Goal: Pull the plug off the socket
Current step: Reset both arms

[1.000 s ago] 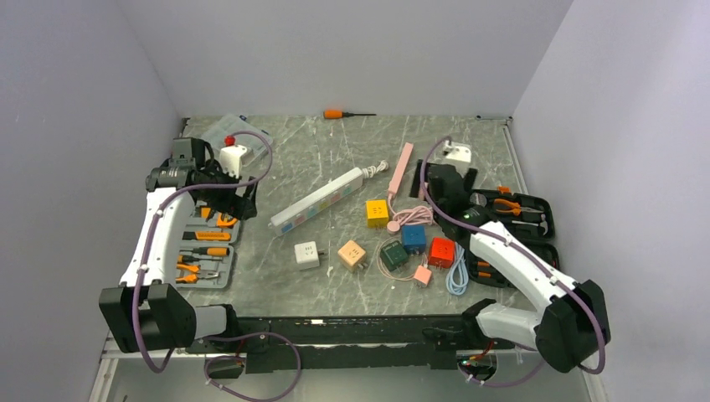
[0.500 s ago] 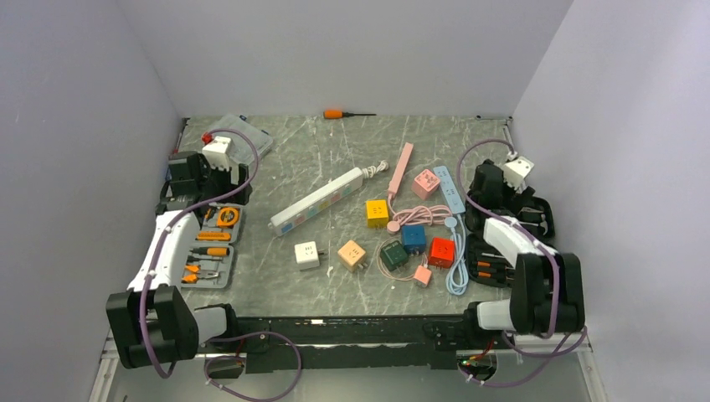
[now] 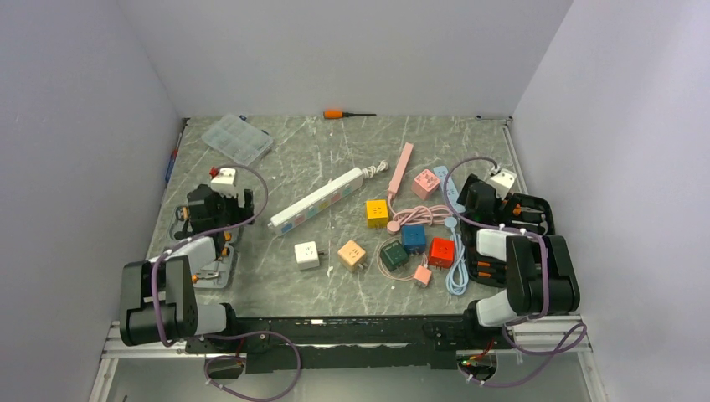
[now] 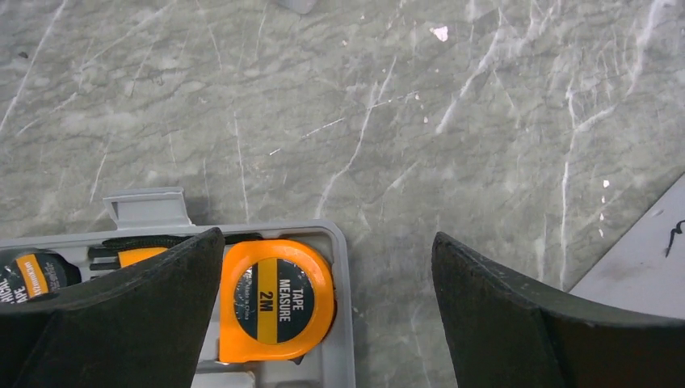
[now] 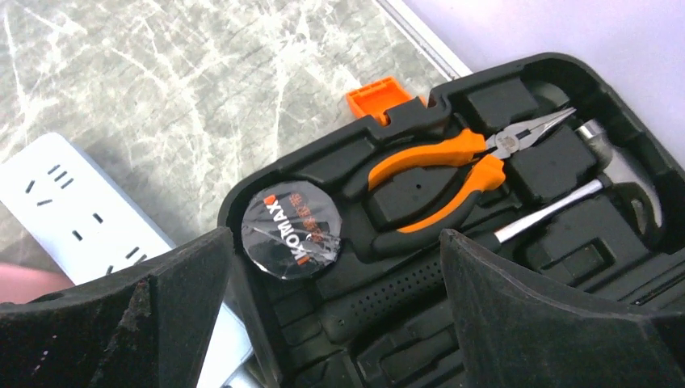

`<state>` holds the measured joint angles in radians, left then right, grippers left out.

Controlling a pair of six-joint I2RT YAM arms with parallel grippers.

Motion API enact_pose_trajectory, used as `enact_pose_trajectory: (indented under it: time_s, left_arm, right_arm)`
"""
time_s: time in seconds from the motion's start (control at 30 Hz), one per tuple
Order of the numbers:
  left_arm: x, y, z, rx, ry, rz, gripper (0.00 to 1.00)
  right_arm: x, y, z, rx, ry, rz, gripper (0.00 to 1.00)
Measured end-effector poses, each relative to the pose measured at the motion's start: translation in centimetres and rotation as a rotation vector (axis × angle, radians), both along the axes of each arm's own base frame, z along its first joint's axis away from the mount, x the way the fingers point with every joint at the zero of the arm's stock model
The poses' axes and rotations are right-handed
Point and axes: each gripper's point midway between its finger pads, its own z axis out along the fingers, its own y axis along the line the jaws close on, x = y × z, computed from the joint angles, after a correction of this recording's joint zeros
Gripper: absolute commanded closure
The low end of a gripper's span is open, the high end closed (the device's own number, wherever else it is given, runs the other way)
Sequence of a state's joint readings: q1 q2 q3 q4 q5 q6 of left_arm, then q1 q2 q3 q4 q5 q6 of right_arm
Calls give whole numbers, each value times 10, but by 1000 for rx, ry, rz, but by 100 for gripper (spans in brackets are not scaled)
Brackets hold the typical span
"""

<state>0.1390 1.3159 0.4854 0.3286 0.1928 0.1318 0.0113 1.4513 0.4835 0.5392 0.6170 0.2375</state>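
The socket (image 3: 318,199), a long white strip with pastel outlet panels, lies slanted in the middle of the table, its white cord (image 3: 378,167) coiled at the far end. The top view shows no plug seated in it. My left gripper (image 3: 208,216) (image 4: 327,315) hangs open over a grey tool tray (image 4: 346,275), well left of the socket, with nothing between its fingers. Far to the right, my right gripper (image 3: 474,203) (image 5: 335,315) is open and empty above a black tool case (image 5: 565,210).
Several coloured cube adapters, among them yellow (image 3: 377,212), white (image 3: 307,255) and red (image 3: 441,251), lie near the front with pink and blue cables. A pink strip (image 3: 403,162), clear parts box (image 3: 238,138), orange screwdriver (image 3: 339,113), tape measure (image 4: 277,299) and pliers (image 5: 440,174) are also there.
Both arms have drawn back toward their bases and folded down at the table's sides. The right arm left the middle, uncovering a pink cube and a pale blue strip.
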Motion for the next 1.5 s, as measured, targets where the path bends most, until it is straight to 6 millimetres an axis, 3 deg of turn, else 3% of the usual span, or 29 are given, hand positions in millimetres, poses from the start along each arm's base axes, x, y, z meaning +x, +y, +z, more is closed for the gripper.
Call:
enact_pose_trajectory:
  time_s: [0.2, 0.5, 0.7, 1.5]
  left_arm:
    - [-8, -7, -1, -1, -178, -12, 1]
    - [-14, -22, 14, 7, -343, -88, 1]
    - [-3, -24, 33, 11, -396, -108, 1]
    - [-3, -25, 31, 11, -395, -110, 1]
  right_arm:
    - [-7, 13, -10, -23, -41, 85, 0]
    - [-33, 52, -21, -119, -109, 297, 0]
    - [-2, 30, 7, -85, -193, 245, 0]
    - [-2, 33, 3, -63, -191, 271, 0]
